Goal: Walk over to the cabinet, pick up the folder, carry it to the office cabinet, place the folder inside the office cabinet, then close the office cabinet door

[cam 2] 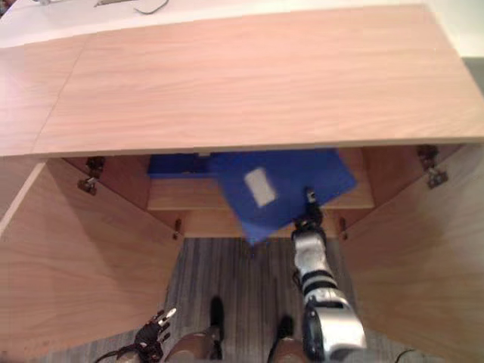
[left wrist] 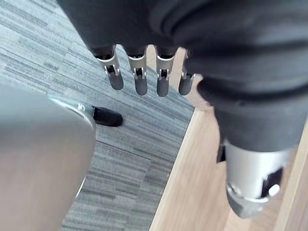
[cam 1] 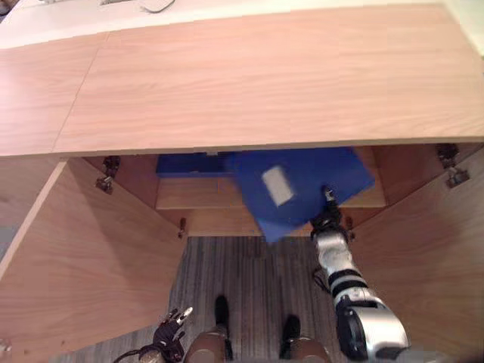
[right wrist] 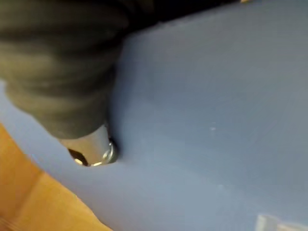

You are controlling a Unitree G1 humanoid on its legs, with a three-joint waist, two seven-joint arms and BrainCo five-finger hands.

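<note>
Grips the blue folder (cam 1: 302, 181) at its near edge with the right hand (cam 1: 327, 219), pinching it, pressing one silver finger (right wrist: 91, 149) onto the blue face and hiding the rest beneath. Holds it face up, pale label (cam 1: 277, 185) uppermost, inside the open cabinet (cam 1: 265, 83), just under the wooden top and over the shelf (cam 1: 189, 193). Sets its long axis askew, from near left to far right, and pokes the near left corner out past the shelf front, above the grey carpet (cam 1: 249, 272). Brings it just beside a second blue item (cam 1: 185, 164) farther back on the shelf. Hangs the left hand (cam 1: 170, 333) low by the left door (cam 1: 83, 257), fingers straight, slightly apart, touching nothing.
</note>
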